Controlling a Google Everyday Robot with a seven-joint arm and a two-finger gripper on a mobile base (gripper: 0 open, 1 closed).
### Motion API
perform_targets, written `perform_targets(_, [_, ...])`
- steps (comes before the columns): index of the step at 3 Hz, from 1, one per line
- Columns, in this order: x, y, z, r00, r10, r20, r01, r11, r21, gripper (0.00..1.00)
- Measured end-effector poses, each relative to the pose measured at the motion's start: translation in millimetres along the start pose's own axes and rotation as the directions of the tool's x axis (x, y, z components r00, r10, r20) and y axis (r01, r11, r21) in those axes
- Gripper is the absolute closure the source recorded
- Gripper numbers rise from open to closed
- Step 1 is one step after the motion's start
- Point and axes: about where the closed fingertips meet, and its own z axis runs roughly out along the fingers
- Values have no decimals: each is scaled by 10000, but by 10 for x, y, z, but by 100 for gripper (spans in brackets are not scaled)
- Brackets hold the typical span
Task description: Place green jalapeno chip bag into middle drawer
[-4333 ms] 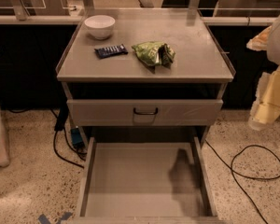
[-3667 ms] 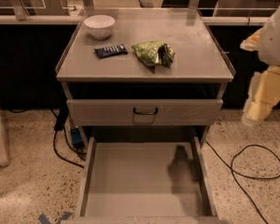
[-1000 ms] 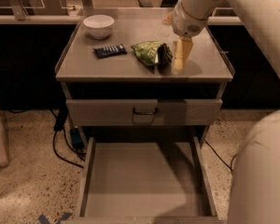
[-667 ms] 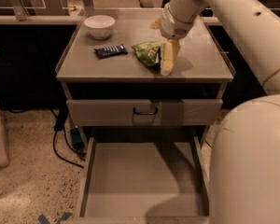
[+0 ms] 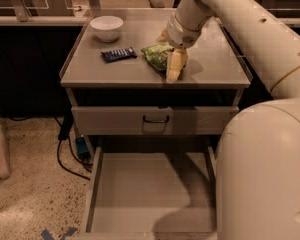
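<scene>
Clearly the second biggest thing in view is the robot's white arm (image 5: 260, 149), which fills the right side and reaches from the upper right down onto the cabinet. Bigger still is the grey cabinet itself, whose tabletop (image 5: 215, 66) carries all the loose things. Below it the middle drawer (image 5: 140, 184) stands pulled out towards the camera, its flat floor bare except for the arm's shadow across the right part. Above that drawer sits a closed drawer front (image 5: 110, 120) with a small black handle (image 5: 156, 119).

On the tabletop, a white bowl (image 5: 106, 27) stands at the back left. The green jalapeno chip bag (image 5: 157, 55) lies crumpled near the middle of the tabletop, well above the open drawer and not in it. The gripper (image 5: 174, 67) is lowered to the tabletop at the bag's right edge, touching or overlapping it; the gripper is spread wide. A small dark-blue wrapped bar (image 5: 119, 54) lies to the left of the bag, apart from it. On the speckled floor at the left, a dark cable (image 5: 65, 161) curls beside the cabinet.
</scene>
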Motion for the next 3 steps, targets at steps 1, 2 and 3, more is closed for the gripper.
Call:
perform_targets(1, [0,0,0,10000,0,0,0,10000,0,42])
perform_targets(2, [0,0,1,10000,0,0,0,10000,0,65])
perform_targets(3, [0,0,1,10000,0,0,0,10000,-1,95])
